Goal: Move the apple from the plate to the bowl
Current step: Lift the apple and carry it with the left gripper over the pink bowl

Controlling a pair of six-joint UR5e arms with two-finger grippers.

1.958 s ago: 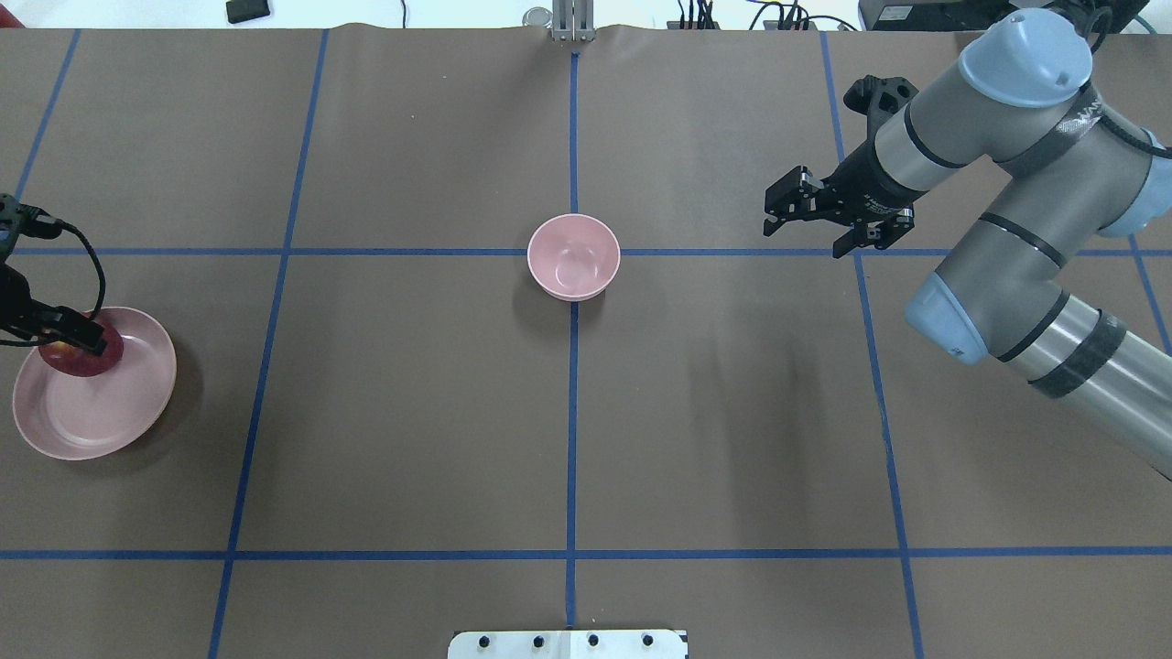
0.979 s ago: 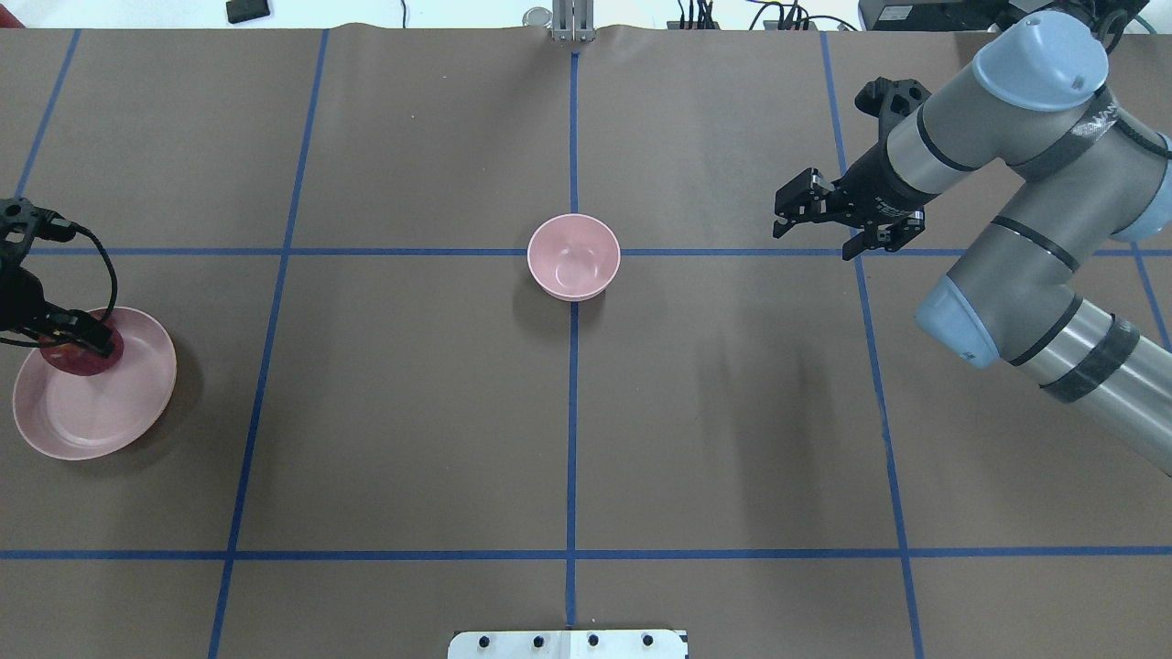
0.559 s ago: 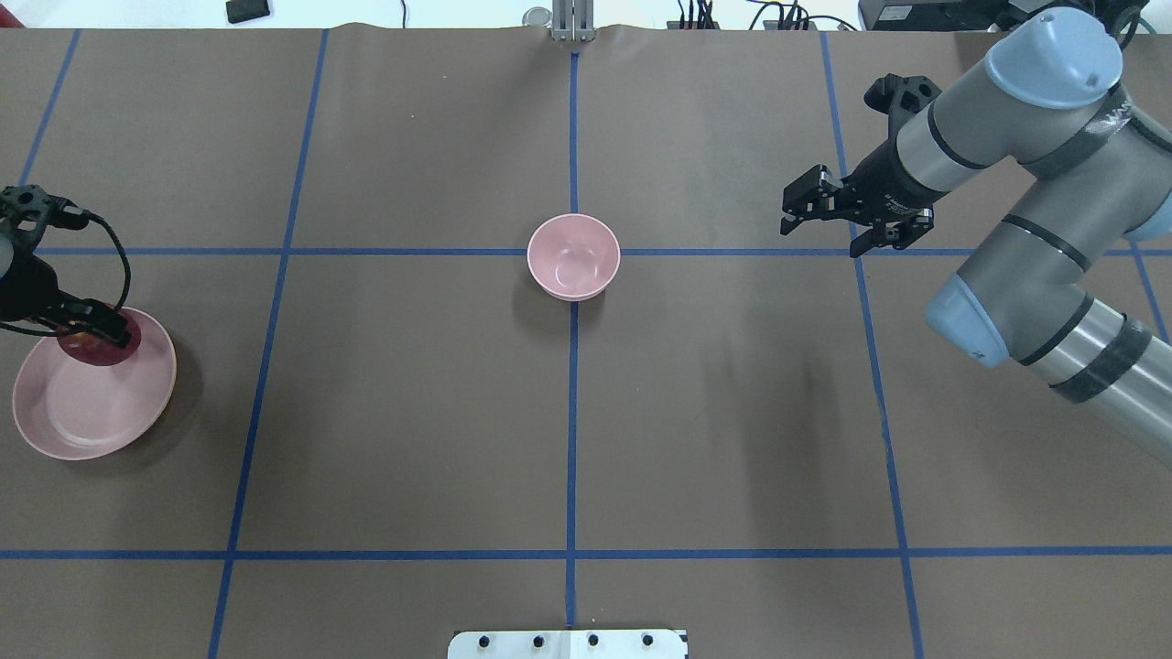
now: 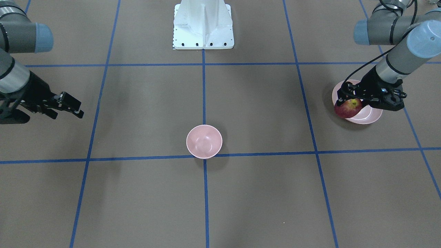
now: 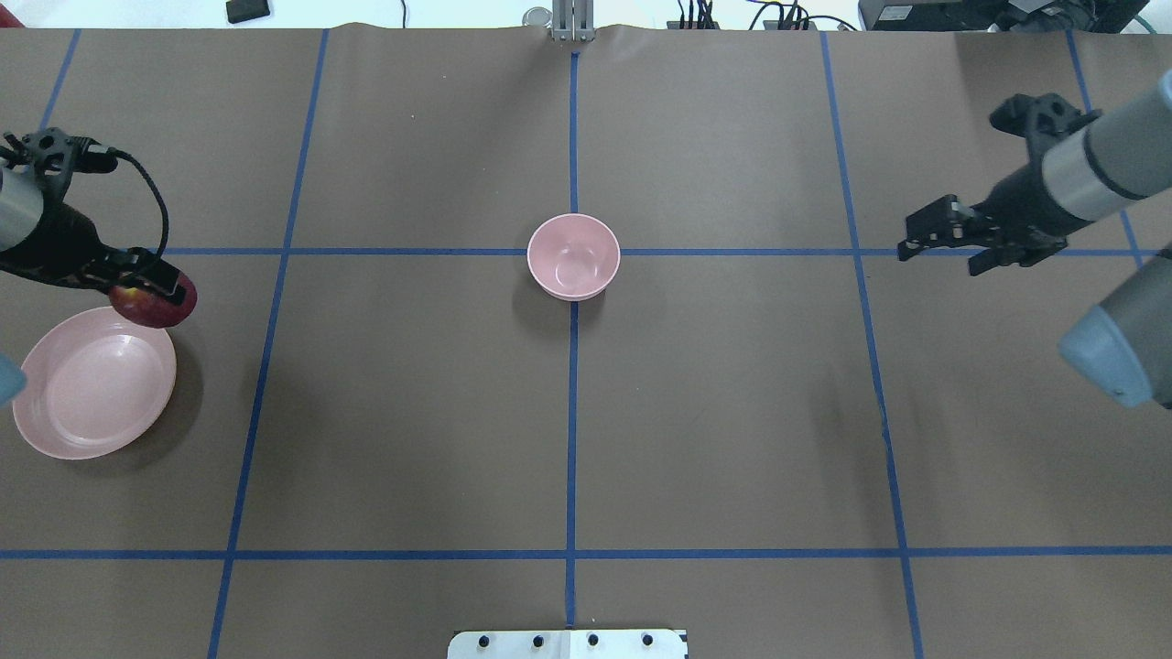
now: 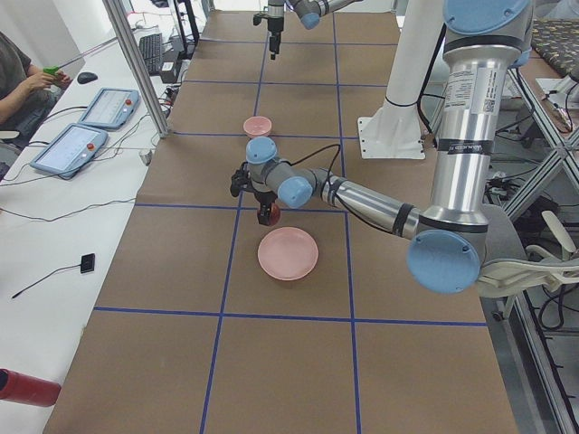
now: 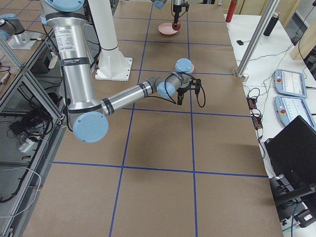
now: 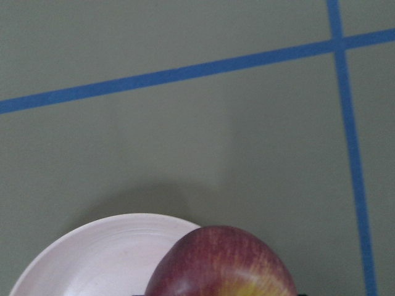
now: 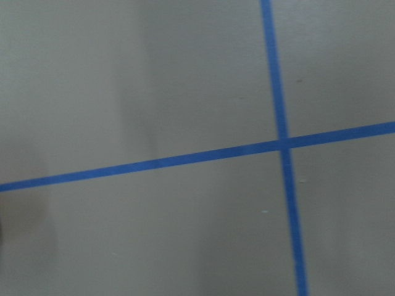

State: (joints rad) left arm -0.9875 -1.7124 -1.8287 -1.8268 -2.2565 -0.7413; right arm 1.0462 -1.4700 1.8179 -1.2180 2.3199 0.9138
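Found the apple (image 5: 151, 314) off the plate (image 5: 55, 430) and clamped between the fingers of the left claw (image 5: 157, 293), hanging in the air close to the left edge of the bench (image 5: 412, 439). Caught it in the left wrist view partly above the plate's pale rim and partly above bare bench. Could not settle from the other views whether it hung over that rim or just past it. Noted the plate lying bare near that same left edge, nothing in its flat well. Noted the bowl (image 5: 573, 261) bare too, standing upright in the middle of the bench where two blue tape lines (image 5: 571, 412) cross, well apart from both apple and plate. Spotted the right claw (image 5: 938, 252) near the right edge, jaws spread and gripping nothing, well apart from the bowl and seemingly no part of this job. Judged the pickup done and the apple clear of the plate, so roughly the first half of the task looked settled. Reckoned the rest as one long carry from the left edge to the middle of the bench, then a descent into the bowl, then a release. Expected the last part to want care, with the bowl looking only a little wider than the apple. Thought an off-centre drop likely to strike the rim or tip the bowl. Thought, too, that a round, smooth fruit between two fingers might slip on a quick sideways move.
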